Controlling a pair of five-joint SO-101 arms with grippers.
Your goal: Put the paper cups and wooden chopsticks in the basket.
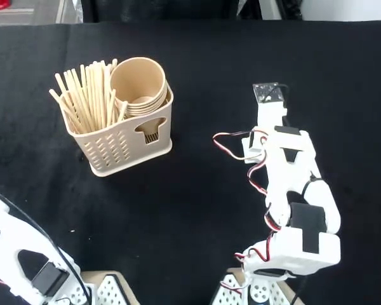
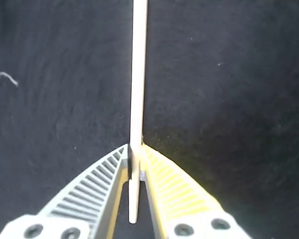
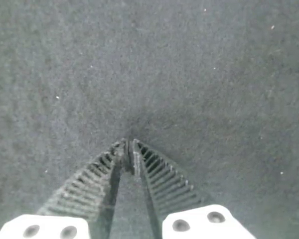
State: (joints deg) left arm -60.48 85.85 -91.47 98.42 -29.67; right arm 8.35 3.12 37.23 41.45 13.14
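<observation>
Basket [image 1: 114,149] first. It stands on the black cloth [image 1: 203,190] toward the far left of the table, and it is well stocked. Seen from above, its left compartment holds a thick bundle of chopsticks [image 1: 89,95], standing on end and fanning out over the rim. The right compartment holds the cups [image 1: 138,82], nested in one stack, mouths up, the top one rising above the rim. A few sticks lean toward the stack.

Now my left pincer [image 2: 135,149] — clamped tight on a single chopstick [image 2: 138,74]. I grip it near one end: a short stub pokes back between the jaws, and the long part runs straight out ahead over bare cloth. My left arm [image 1: 19,260] sits at the near left corner, well apart from the basket.

My right pincer [image 3: 128,145] — jaws pressed together, nothing between them, tips pointing at the cloth. From above, my right arm [image 1: 292,184] stretches from its base out across the table, to the right of the basket and well apart from it.
</observation>
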